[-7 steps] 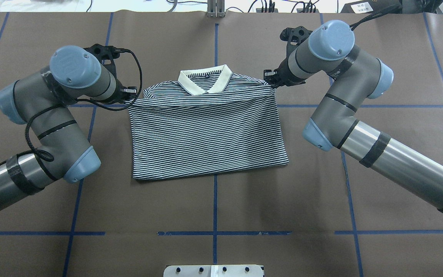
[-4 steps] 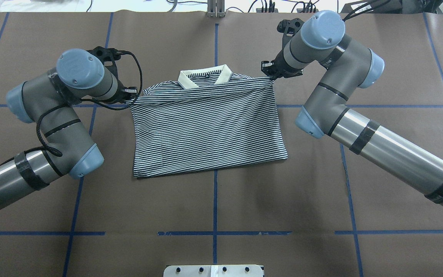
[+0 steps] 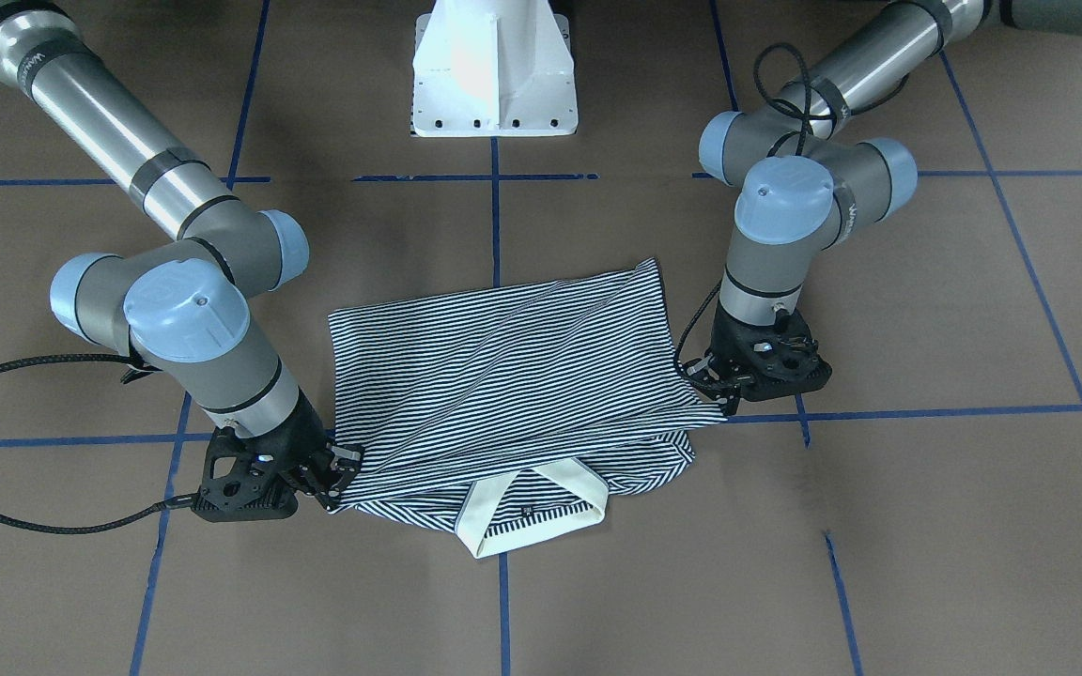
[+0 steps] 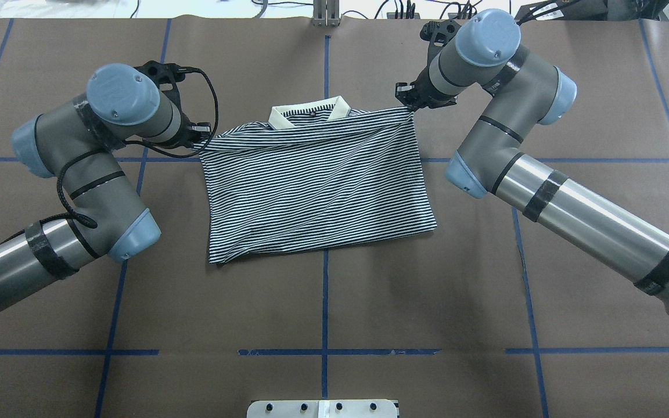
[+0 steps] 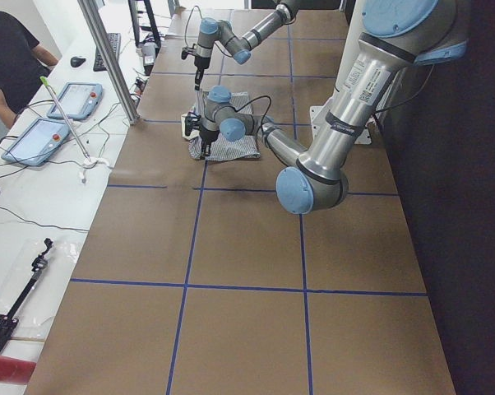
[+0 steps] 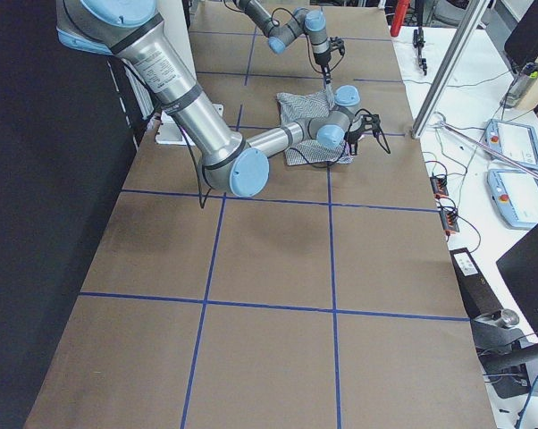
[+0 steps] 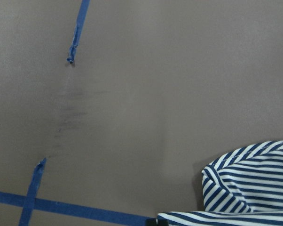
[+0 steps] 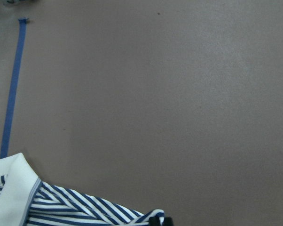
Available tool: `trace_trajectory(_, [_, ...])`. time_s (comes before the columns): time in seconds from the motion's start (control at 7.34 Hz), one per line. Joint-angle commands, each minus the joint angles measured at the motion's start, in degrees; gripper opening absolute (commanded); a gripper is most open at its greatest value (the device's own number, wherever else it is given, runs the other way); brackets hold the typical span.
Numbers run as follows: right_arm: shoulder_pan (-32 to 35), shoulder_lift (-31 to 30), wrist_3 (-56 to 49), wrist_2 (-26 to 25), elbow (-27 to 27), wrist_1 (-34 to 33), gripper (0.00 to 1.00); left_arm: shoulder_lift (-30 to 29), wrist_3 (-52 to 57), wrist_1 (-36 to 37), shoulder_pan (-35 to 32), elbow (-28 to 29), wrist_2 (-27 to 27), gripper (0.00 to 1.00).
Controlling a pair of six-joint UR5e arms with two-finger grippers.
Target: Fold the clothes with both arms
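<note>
We see the striped navy-and-white polo shirt (image 4: 317, 186) doubled over on the tabletop (image 4: 427, 302), midway between its side edges, with the white collar (image 4: 309, 112) toward the far edge. Our left gripper (image 4: 198, 134) and right gripper (image 4: 407, 100) each pinch a raised, taut corner beside the collar.

Looking down on a brown table surface (image 7: 179, 70), filling most of the frame. Recording a navy-and-white striped polo shirt (image 7: 247, 186) at the lower right corner, bunching into a rounded fold and running off the right and bottom edges. Noting a torn blue tape strip (image 7: 78, 30) at top left, and a second tape piece (image 7: 32, 188) at lower left meeting a tape line (image 7: 85, 209) along the bottom. Logging dark scuff marks (image 7: 68, 113) between the two torn ends
</note>
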Motion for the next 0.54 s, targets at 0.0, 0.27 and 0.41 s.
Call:
trace_trajectory(0.0, [-0.35, 0.32, 0.01, 0.08, 0.11, 0.1, 0.0, -0.49, 0.28, -0.08, -1.66, 0.73, 0.0, 0.0])
trace_trajectory(0.27, [-0.53, 0.32, 0.01, 0.08, 0.28, 0.1, 0.0, -0.57, 0.02, -0.09, -1.75, 0.82, 0.0, 0.0])
trace_trajectory(0.41, [-0.53, 0.24, 0.01, -0.01, 0.28, 0.1, 0.0, -0.92, -0.24, -0.09, -1.66, 1.0, 0.0, 0.0])
